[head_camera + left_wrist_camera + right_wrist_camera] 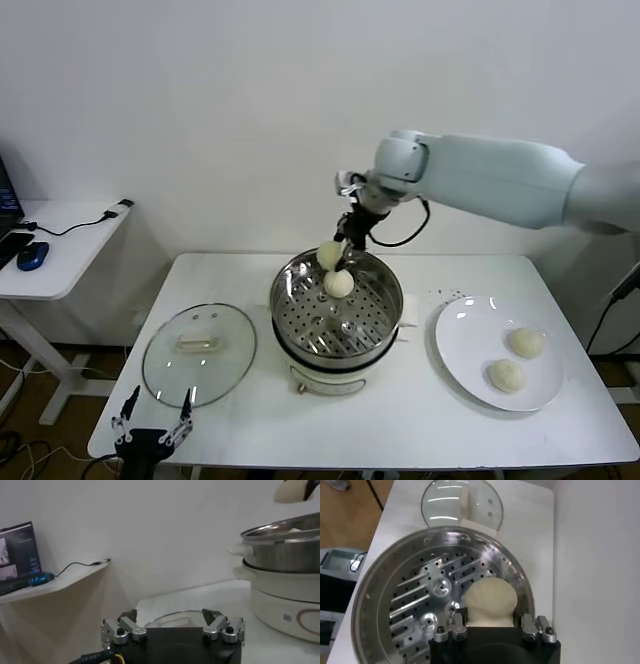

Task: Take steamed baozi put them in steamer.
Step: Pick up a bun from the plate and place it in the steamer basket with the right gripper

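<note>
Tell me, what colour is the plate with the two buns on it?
White. The plate shows best in the head view, holding two cream-white buns.

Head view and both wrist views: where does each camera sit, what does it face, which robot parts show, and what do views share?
Head view: high, looking down on table; shows right end effector holding a baozi over the steamer, open left end effector at the near edge.
Left wrist view: low, facing sideways at the steamer's wall; shows left end effector.
Right wrist view: above the steamer, looking down; shows right end effector, baozi.
Shared: glass lid in all.
</note>
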